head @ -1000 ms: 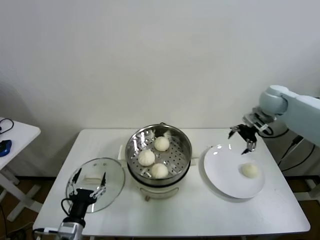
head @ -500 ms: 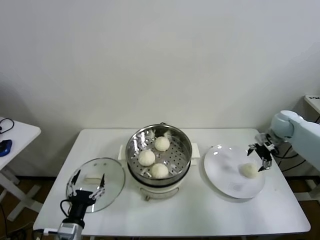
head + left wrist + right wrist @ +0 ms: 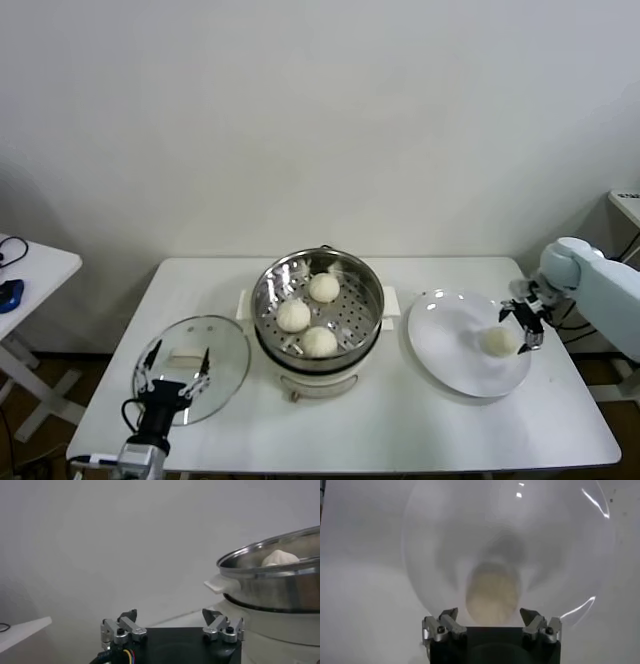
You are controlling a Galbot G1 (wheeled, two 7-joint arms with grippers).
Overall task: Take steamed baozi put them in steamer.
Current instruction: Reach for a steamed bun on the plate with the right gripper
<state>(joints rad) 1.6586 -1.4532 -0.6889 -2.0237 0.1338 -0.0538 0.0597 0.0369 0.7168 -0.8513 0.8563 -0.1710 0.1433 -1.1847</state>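
The steel steamer (image 3: 372,290) stands mid-table and holds three off-white baozi (image 3: 293,316) (image 3: 323,287) (image 3: 319,341) on its perforated tray. One more baozi (image 3: 498,342) (image 3: 492,599) lies on the white plate (image 3: 446,345) at the right. My right gripper (image 3: 524,323) (image 3: 490,616) is open and hangs just over that baozi, a finger on either side, not closed on it. My left gripper (image 3: 173,372) (image 3: 170,616) is open and empty, parked low at the front left over the glass lid. From the left wrist the steamer's rim (image 3: 270,565) shows with a baozi (image 3: 280,557) above it.
A round glass lid (image 3: 225,345) lies flat on the table left of the steamer. The white table's (image 3: 400,430) front edge runs close below. A small side table (image 3: 40,265) stands at the far left. The wall is right behind the steamer.
My right gripper has swung from above the plate's far edge down and right onto the plate's baozi. The left arm has not moved.
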